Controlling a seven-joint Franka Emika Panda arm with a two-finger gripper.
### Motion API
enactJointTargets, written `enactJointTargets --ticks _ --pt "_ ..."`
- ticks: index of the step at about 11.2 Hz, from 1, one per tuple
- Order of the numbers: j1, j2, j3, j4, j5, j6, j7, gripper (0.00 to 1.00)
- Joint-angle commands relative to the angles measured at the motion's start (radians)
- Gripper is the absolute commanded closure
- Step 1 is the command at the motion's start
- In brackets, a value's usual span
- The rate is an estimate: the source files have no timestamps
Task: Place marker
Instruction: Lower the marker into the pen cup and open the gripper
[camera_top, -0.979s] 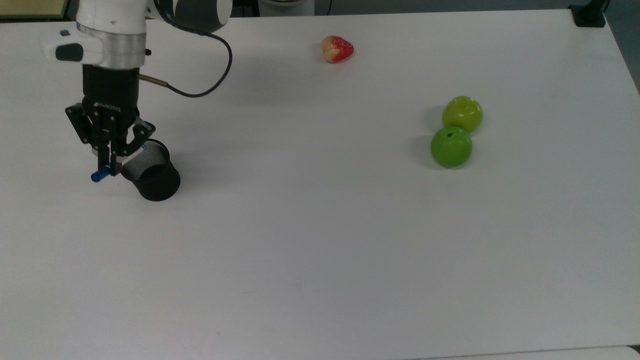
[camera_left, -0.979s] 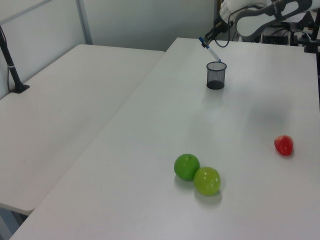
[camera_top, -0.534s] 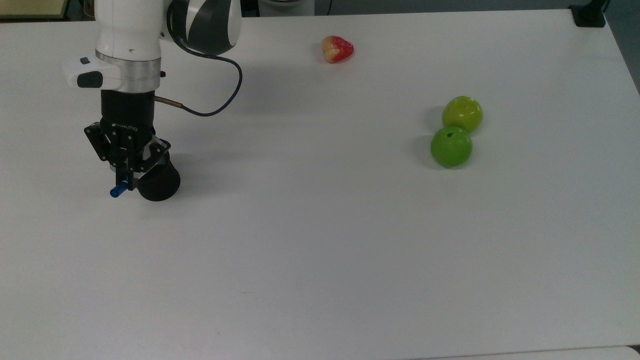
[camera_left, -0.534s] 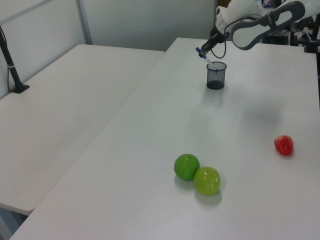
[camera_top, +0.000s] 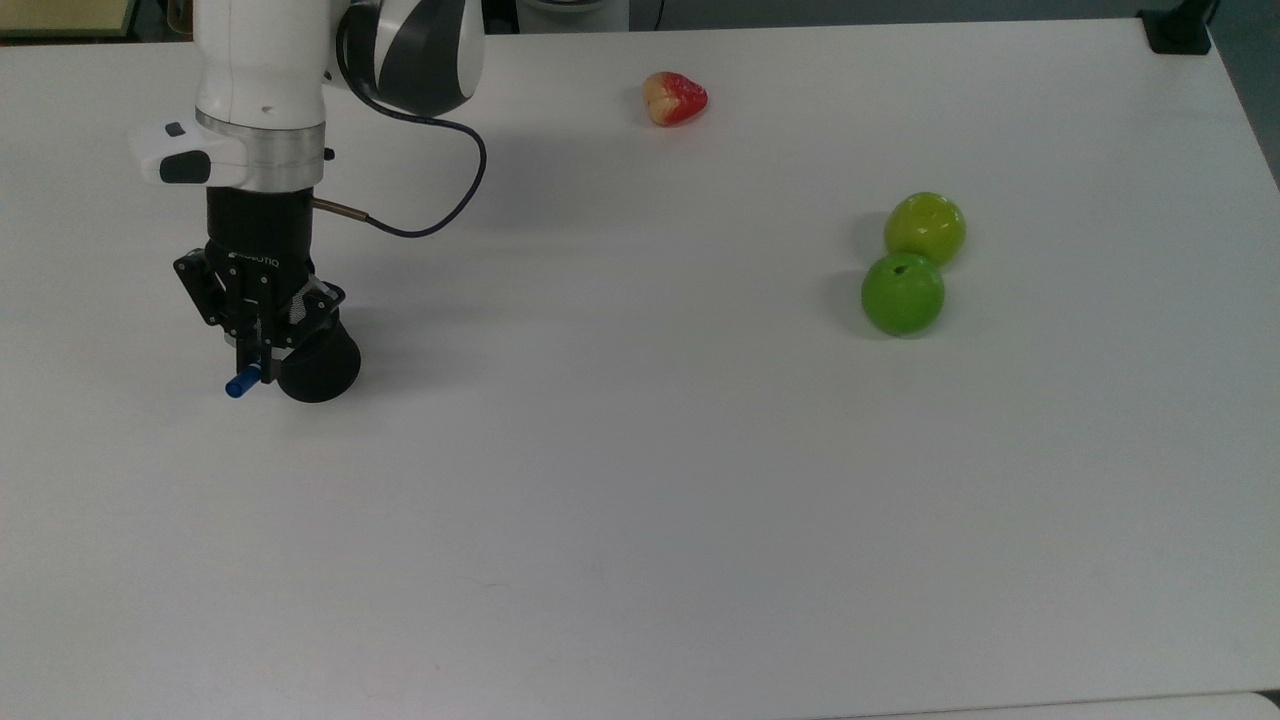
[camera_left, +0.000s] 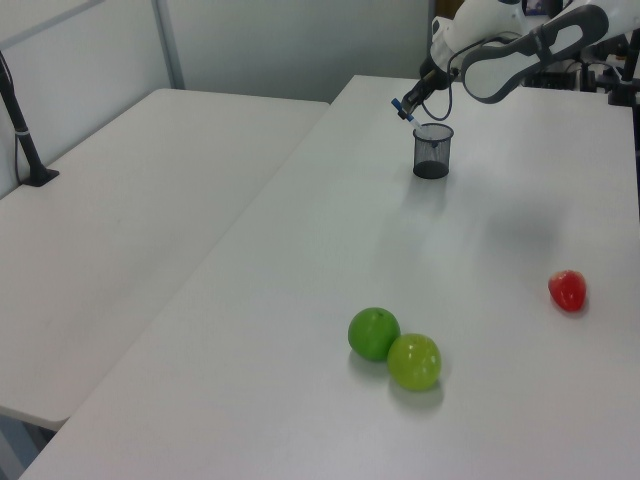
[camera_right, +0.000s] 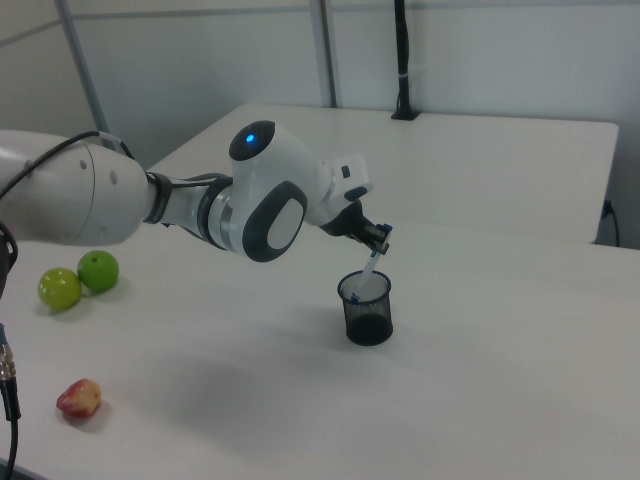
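Arm bent over, pincer pointing down, clamped on one slim white marker tilted, lower end inside one black mesh cup right beneath. Far off on smooth white table: one red fruit, two glossy round green apples touching.

The counter looks smooth, matt white. The cup is black wire mesh. Both green apples shine glossy, and the arm's shell is glossy white plastic.
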Motion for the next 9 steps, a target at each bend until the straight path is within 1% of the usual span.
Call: enactJointTargets --ticks 1,2,3,4,5,9 --pt "0.014 -0.014 -0.005 -0.035 0.012 0.020 0.010 0.67" --pt "0.014 -0.016 -0.005 -0.037 0.012 0.018 0.010 0.54" --pt "0.014 -0.016 -0.005 -0.040 0.012 0.018 0.012 0.34" --pt "0.015 -0.016 -0.004 -0.043 0.012 0.018 0.012 0.08" --pt "0.017 -0.016 -0.004 -0.044 0.012 0.018 0.012 0.00" --pt "0.017 -0.023 -0.004 -0.041 0.012 0.018 0.010 0.00"
